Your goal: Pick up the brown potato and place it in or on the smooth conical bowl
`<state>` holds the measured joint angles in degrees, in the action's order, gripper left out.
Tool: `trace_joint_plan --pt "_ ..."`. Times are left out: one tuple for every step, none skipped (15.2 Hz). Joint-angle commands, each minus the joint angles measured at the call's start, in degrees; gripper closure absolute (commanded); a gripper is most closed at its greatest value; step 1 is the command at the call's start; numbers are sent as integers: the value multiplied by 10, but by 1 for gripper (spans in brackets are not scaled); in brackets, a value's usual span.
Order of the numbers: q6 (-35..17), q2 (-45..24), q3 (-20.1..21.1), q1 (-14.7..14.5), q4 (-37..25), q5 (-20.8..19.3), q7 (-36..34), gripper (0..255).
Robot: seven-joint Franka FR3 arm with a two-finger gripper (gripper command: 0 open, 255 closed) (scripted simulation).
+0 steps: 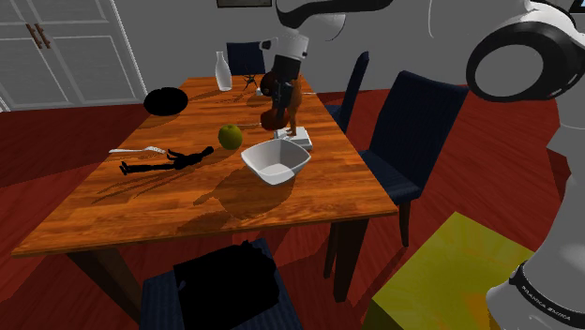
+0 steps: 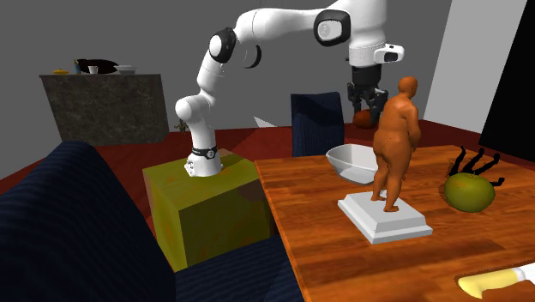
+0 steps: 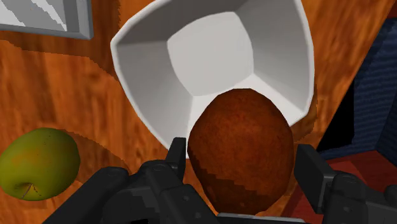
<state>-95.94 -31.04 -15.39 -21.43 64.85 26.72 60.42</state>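
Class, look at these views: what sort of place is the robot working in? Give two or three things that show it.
Probably a home dining room: a brown wooden table, dark blue padded chairs drawn up around it, and white panelled cupboard doors behind it.

Potato (image 3: 242, 149) above bowl (image 3: 146, 76); apple (image 3: 38, 162) beside, on table (image 3: 70, 89).

The potato (image 3: 240, 137) clasped in the hand (image 3: 241, 156) covers the bowl's (image 3: 146, 70) rim nearest the hand. The potato's lower end is visible just above the hand's body. A figurine (image 2: 396, 137) hides at most the potato's edge.
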Motion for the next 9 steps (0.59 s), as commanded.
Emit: trace_joint_plan --pt "1 -13 2 0 -16 2 -5 255" --pt "-7 -11 2 -2 -6 2 -3 255" --pt "-15 -10 2 -3 4 2 0 255" --pt "-23 -9 2 -5 13 2 3 255" --pt "-30 -8 2 -6 22 3 6 255" --pt "-38 -8 2 -7 31 3 8 255" --pt "-45 -7 2 -8 39 3 11 255" --pt "-53 -7 2 -9 47 4 13 255" --pt "-60 -7 2 -10 55 5 16 255"
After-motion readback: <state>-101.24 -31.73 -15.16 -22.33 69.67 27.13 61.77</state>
